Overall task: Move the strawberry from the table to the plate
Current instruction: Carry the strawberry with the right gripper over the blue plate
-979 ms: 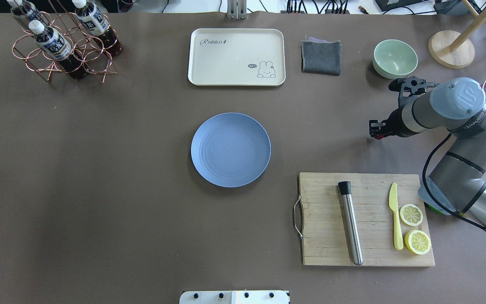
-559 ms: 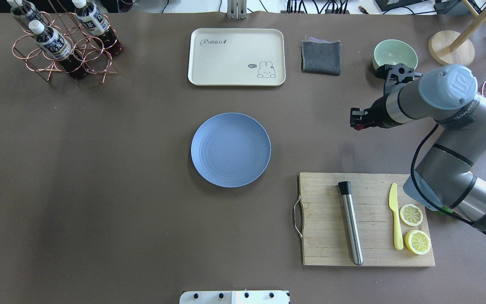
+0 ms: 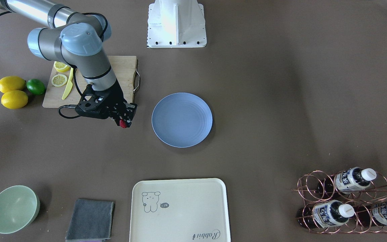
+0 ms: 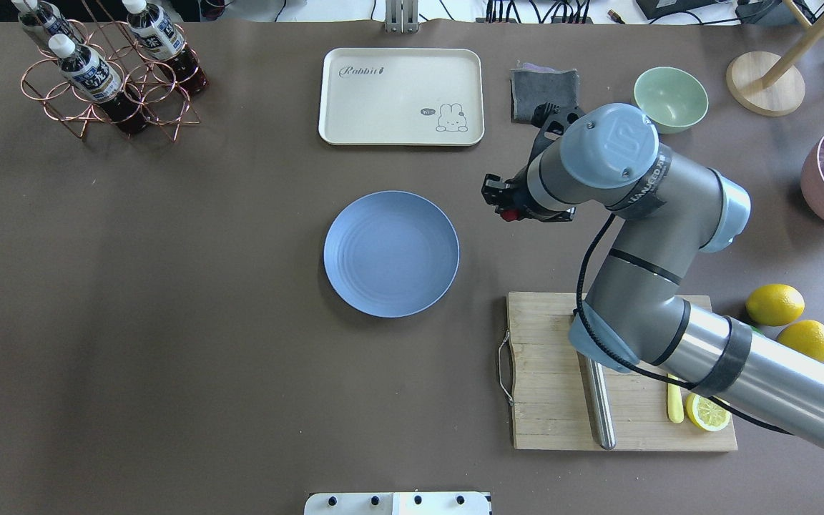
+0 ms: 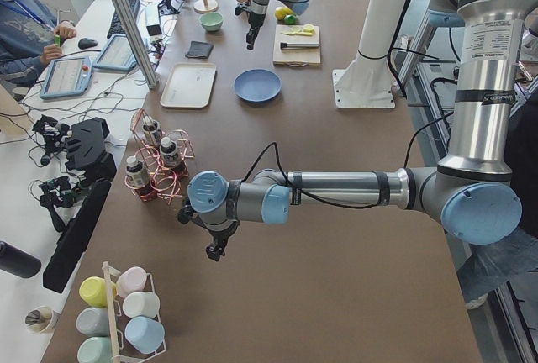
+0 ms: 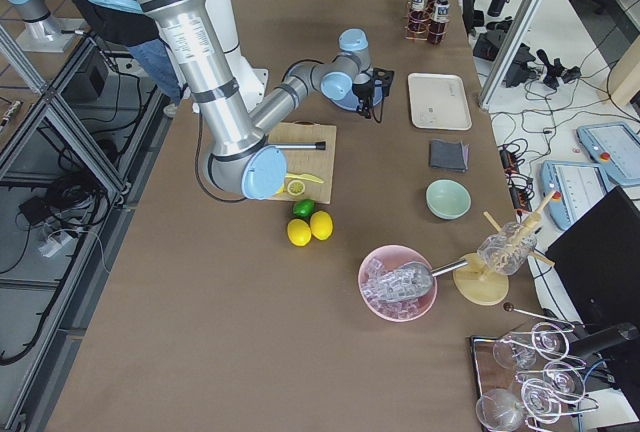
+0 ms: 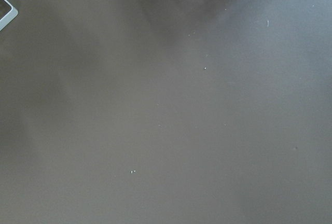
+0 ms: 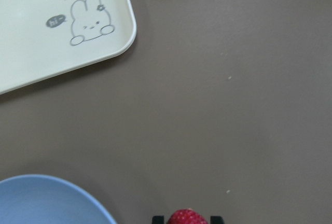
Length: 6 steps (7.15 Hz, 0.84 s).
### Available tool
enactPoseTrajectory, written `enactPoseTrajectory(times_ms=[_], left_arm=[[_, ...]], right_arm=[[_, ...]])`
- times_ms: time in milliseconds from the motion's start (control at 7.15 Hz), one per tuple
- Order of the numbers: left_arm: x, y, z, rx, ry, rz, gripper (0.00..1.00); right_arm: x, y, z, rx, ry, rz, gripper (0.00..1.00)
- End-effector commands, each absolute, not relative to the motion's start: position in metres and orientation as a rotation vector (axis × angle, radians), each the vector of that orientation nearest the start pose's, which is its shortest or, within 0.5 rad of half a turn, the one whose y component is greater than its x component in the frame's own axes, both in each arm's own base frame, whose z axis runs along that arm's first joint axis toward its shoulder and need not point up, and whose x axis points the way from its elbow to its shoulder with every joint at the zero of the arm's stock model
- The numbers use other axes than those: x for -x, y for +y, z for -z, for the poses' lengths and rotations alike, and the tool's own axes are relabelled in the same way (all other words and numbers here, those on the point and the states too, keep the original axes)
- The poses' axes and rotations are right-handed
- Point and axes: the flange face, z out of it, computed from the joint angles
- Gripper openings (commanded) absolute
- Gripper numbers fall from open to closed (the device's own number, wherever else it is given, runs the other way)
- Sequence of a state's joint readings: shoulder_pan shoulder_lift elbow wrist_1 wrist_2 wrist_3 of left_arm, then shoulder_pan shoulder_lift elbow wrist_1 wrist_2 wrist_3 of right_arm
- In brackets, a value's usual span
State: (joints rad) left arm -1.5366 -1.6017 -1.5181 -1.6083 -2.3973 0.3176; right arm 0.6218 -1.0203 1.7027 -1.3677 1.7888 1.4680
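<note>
Brown table [image 4: 169, 322] spreads under the right gripper [image 3: 123, 121], clenched on the strawberry [image 3: 123, 124] near the plate [image 4: 391, 254]; an early release would drop it short

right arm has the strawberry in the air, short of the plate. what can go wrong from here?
1. Slip: the right gripper pinches the small, rounded strawberry only at its very fingertips. A jolt on the way might drop it on the table.
2. Roll-off: the plate is shallow. Released high or near the rim on the gripper's side, the berry may roll back onto the table.
</note>
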Motion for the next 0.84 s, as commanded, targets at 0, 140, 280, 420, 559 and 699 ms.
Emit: enactPoseTrajectory(times_ms=[0, 140, 280, 420, 559, 699], left_arm=[[0.051, -0.503, -0.662, -0.087, 0.750, -0.320, 0.98], [0.053, -0.501, -0.661, -0.088, 0.750, -0.317, 0.98], [0.053, -0.499, -0.663, -0.085, 0.752, -0.314, 0.98], [0.053, -0.494, -0.665, -0.082, 0.759, -0.311, 0.98], [0.054, -0.492, -0.665, -0.083, 0.758, -0.311, 0.98], [0.054, -0.489, -0.663, -0.086, 0.758, -0.311, 0.98]], right_arm=[[0.536, -0.438, -0.206, -0.122, -0.892, -0.440, 0.00], [0.563, -0.427, -0.198, -0.132, -0.886, -0.473, 0.00], [0.589, -0.425, -0.188, -0.157, -0.876, -0.526, 0.00], [0.610, -0.428, -0.183, -0.158, -0.862, -0.529, 0.00], [0.621, -0.429, -0.182, -0.167, -0.851, -0.551, 0.00], [0.628, -0.428, -0.186, -0.183, -0.854, -0.552, 0.00]])
